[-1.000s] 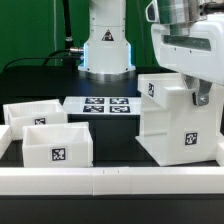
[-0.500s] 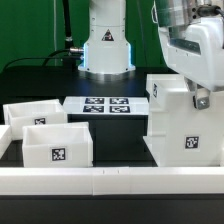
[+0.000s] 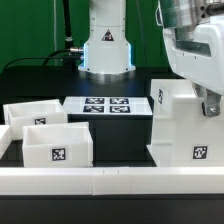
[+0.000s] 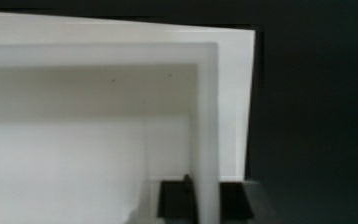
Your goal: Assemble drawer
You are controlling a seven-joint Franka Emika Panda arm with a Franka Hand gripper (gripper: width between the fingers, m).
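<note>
The tall white drawer housing stands at the exterior view's right, tags on its sides. My gripper is shut on its upper wall; the wrist view shows the thin white wall pinched between the two dark fingers. Two smaller white trays stand at the exterior view's left: one nearer with a tag on its front, one behind it.
The marker board lies flat on the black table behind the trays. A low white border rail runs along the front edge. The robot base stands at the back.
The gripper has carried the housing toward the exterior view's right, and it now stands closer to the front rail. The trays have not moved.
</note>
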